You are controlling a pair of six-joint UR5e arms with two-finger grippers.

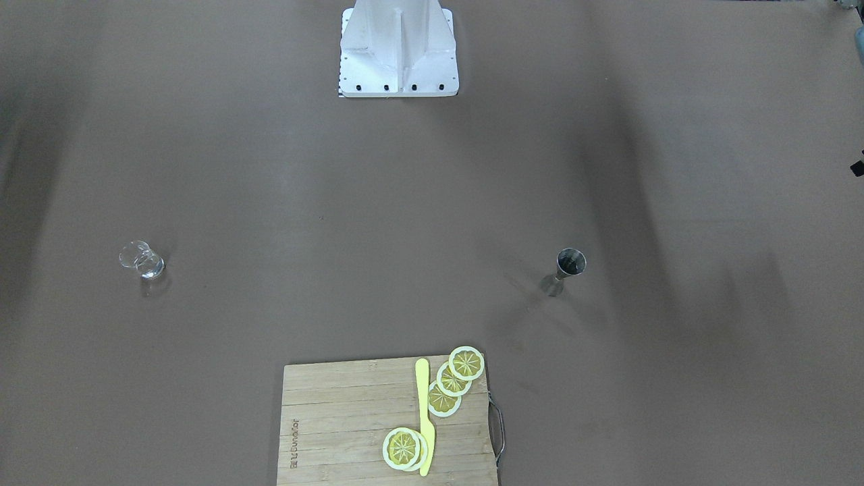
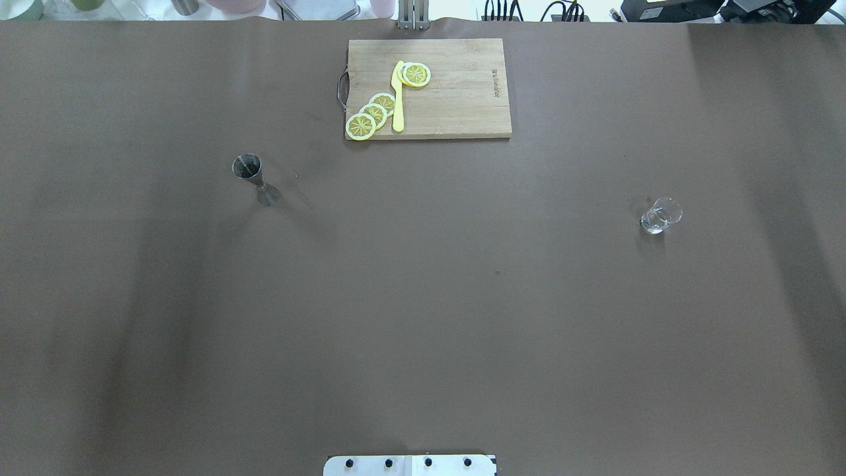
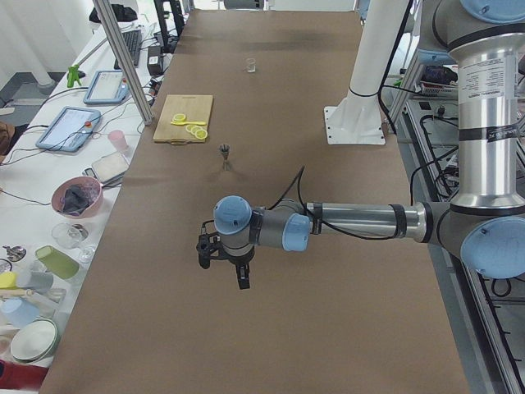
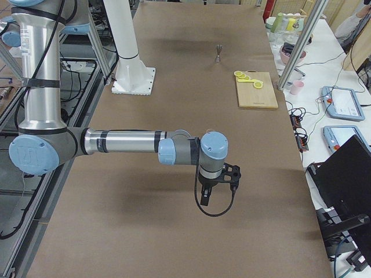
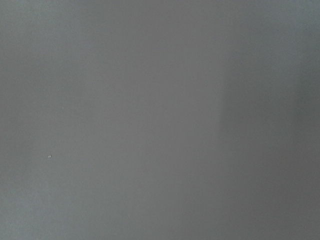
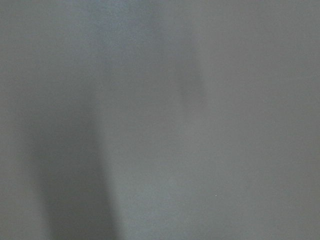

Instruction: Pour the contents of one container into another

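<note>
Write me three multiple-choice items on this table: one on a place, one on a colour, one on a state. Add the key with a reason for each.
1. Where does the jigger stand?
A) on the cutting board
B) on the bare table, on the robot's left side
C) touching the glass

2. What colour is the knife on the cutting board?
A) yellow
B) red
C) black

3. How is the glass?
A) lying on its side
B) upright, standing alone
C) stacked on the jigger

Key: 1 B, the overhead view shows it left of centre, off the board. 2 A, it matches the lemon slices. 3 B, its rim is up and nothing touches it.
</note>
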